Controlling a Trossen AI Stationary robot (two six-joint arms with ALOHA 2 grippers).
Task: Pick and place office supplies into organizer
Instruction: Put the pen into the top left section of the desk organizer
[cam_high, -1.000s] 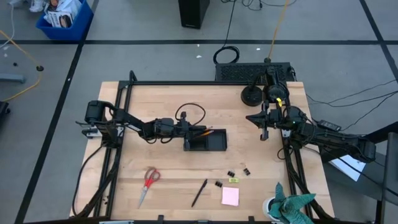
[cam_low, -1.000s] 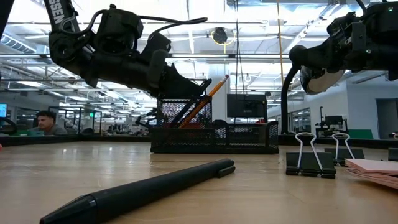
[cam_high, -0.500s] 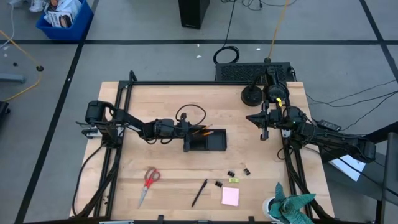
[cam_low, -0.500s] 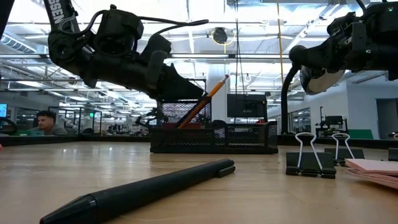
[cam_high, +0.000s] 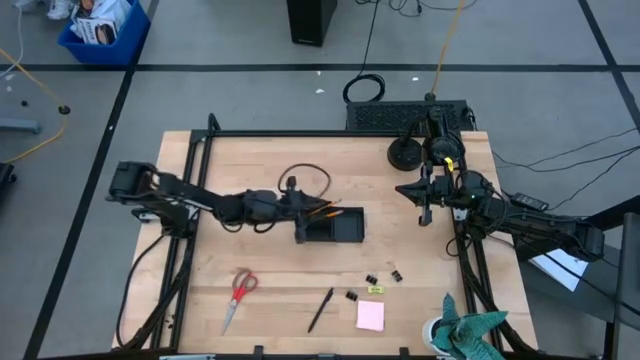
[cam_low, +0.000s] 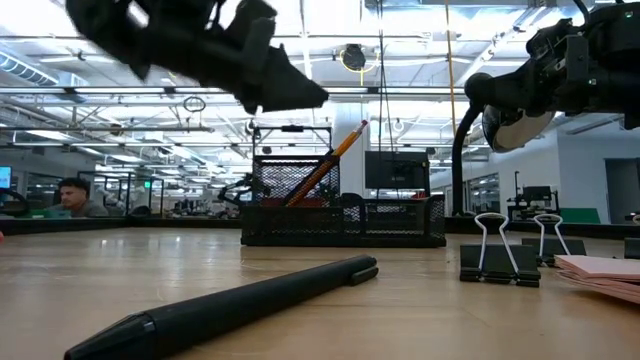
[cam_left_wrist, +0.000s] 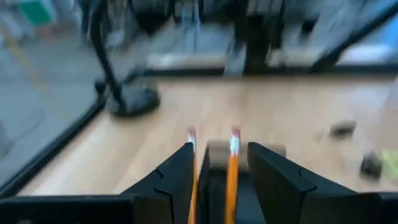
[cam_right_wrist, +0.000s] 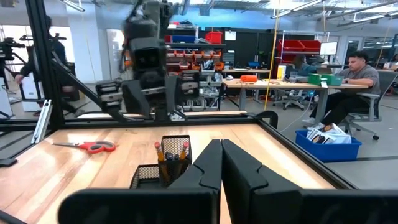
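Leftmost on the table (cam_high: 250, 160), the left gripper (cam_high: 296, 207) hangs just beside the organizer (cam_high: 330, 227), above its left end, with its fingers (cam_left_wrist: 180, 177) apart and nothing between them; the left wrist view shows 2 orange pencils (cam_left_wrist: 231, 168) standing in the cup beyond those fingers. Nearer the front edge lie the red-handled scissors (cam_high: 238, 292), then a black pen (cam_high: 320, 309) lying at a slant. From the low view the organizer is a black mesh holder (cam_low: 345, 213) with a tall cup at its left end, and a pencil (cam_low: 325, 162) leans out of that cup toward the right. Right of the pen sit 3 small binder clips (cam_high: 384, 276), a small yellow pad (cam_high: 375, 290) and a pink sticky-note pad (cam_high: 370, 315). A teal potted plant stands at the front right corner. Farthest right, the right gripper (cam_high: 424, 212) waits by the table's right edge, well apart from the organizer, its fingers (cam_right_wrist: 208, 168) pressed together on nothing.
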